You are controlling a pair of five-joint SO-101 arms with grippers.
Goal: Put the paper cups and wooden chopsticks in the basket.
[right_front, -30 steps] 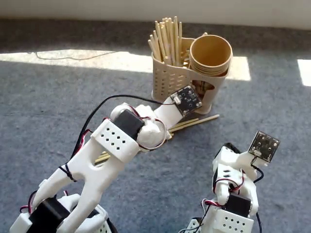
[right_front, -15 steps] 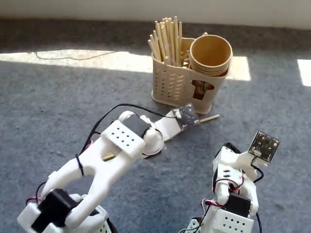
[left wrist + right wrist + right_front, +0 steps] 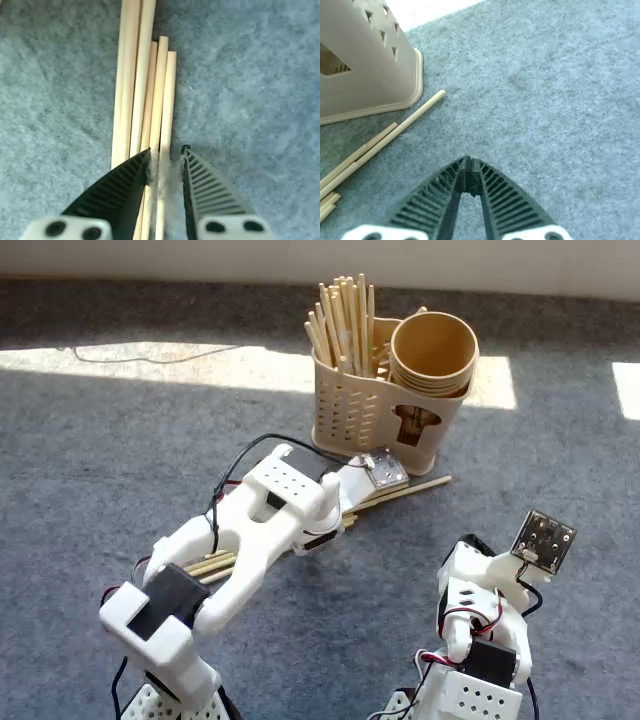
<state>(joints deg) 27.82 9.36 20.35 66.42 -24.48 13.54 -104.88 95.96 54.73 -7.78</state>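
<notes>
Fingers of the left pincer (image 3: 167,156) stand a narrow gap apart, tips down at the grey carpeted worktop (image 3: 120,450), straddling two of the loose chopsticks (image 3: 145,75) without clamping them; the other sticks of the bundle lie just beside one finger. These loose chopsticks (image 3: 400,492) rest flat in front of the basket (image 3: 370,410), close to its foot, one end poking out past the left arm. The right pincer (image 3: 470,175) is clenched with its tips touching, holding nothing, above bare carpet near the basket (image 3: 365,60) and the stick ends (image 3: 395,132). Inside the basket stand stacked paper cups (image 3: 433,350) and a sheaf of upright chopsticks (image 3: 345,320). Open carpet spreads either side; a thin cable (image 3: 130,355) crosses the sunlit strip behind.
</notes>
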